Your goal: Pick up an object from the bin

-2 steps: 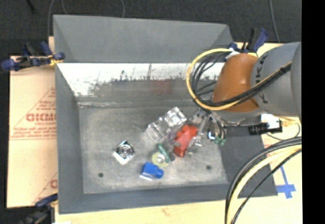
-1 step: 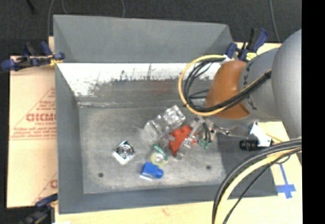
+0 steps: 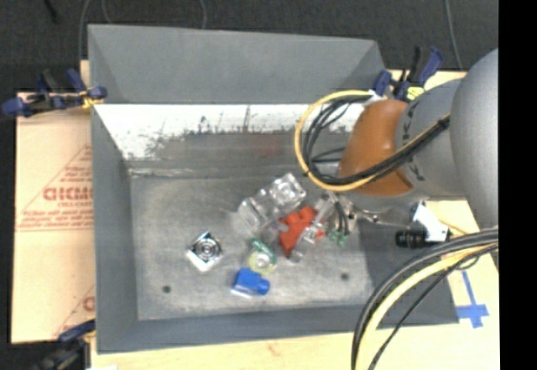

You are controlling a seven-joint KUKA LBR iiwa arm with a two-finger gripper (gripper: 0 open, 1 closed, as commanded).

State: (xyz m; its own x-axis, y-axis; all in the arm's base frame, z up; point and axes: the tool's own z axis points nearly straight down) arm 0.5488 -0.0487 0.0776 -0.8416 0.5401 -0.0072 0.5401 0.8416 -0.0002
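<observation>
In the middle of the bin [image 3: 168,217], a red plastic piece [image 3: 294,231] lies just beyond my gripper [image 3: 325,224], whose opening I cannot tell.

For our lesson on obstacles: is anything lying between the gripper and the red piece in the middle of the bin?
Nothing visible does. The gripper sits close against the right side of the red piece. The clear plastic pieces crowd its upper-left side, away from the gripper.
</observation>
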